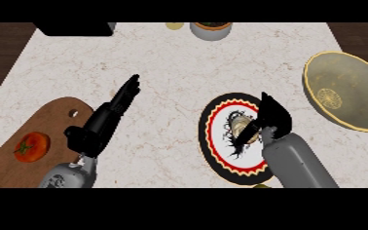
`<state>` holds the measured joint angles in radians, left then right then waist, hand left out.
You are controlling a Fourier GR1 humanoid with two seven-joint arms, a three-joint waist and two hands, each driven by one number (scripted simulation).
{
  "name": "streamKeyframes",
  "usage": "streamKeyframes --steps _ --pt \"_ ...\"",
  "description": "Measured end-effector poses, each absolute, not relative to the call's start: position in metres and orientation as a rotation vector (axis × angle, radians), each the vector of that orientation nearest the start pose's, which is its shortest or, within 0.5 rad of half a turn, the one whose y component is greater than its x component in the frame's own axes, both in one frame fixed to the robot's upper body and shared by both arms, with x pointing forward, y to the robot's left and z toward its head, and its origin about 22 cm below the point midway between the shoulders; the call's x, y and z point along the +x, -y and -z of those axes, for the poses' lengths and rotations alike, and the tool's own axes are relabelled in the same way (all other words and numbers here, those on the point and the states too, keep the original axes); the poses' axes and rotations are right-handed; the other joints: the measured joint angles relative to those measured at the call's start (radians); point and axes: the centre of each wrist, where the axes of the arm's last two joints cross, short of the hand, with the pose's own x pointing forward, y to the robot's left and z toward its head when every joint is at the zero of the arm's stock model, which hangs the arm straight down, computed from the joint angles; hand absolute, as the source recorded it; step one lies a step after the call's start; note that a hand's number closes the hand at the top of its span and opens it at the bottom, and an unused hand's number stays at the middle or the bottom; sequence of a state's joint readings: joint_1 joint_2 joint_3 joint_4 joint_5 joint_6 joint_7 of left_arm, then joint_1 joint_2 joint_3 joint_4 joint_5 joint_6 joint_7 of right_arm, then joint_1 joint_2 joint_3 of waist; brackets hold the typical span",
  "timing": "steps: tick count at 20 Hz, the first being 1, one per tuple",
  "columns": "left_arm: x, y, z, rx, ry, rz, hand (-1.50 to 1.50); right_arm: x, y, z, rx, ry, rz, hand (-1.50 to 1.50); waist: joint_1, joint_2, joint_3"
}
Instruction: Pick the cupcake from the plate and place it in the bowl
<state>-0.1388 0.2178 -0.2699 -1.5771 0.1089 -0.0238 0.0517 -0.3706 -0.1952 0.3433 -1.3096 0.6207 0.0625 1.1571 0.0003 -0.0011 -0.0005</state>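
Setting: a kitchen, seen steeply from above. Work surface is a pale marble-patterned tabletop (179, 63) with dark wood showing past its left and right edges. Food-preparation items support this: a brown wooden cutting board (43, 126) with a hanging hole at the lower left, a red tomato (31, 146) lying on it; a round plate with black rim and red-and-white zigzag band (215, 146); a wide yellow-rimmed olive bowl (338, 90) at the right edge. At the far edge, a small grey pot with an orange rim (211, 29) and a black boxy object (72, 28), partly cropped.
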Motion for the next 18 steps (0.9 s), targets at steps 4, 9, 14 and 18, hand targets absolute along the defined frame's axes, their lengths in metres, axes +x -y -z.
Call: streamKeyframes --steps 4,9,14,18 --pt "0.266 -0.203 -0.032 -0.161 1.592 0.374 0.00 0.306 0.172 -0.008 -0.820 0.512 -0.635 -1.50 0.000 -0.001 0.000" --pt "0.264 -0.201 -0.028 -0.167 1.589 0.374 0.00 0.310 0.173 -0.006 -0.828 0.549 -0.616 1.50 0.001 -0.003 -0.002" --pt "0.268 -0.203 -0.027 -0.168 1.585 0.377 0.00 0.315 0.171 -0.006 -0.886 0.584 -0.630 1.50 0.002 -0.003 -0.002" --pt "0.266 -0.205 -0.033 -0.169 1.587 0.376 0.00 0.309 0.181 -0.006 -0.892 0.649 -0.729 1.50 -0.001 -0.003 -0.001"
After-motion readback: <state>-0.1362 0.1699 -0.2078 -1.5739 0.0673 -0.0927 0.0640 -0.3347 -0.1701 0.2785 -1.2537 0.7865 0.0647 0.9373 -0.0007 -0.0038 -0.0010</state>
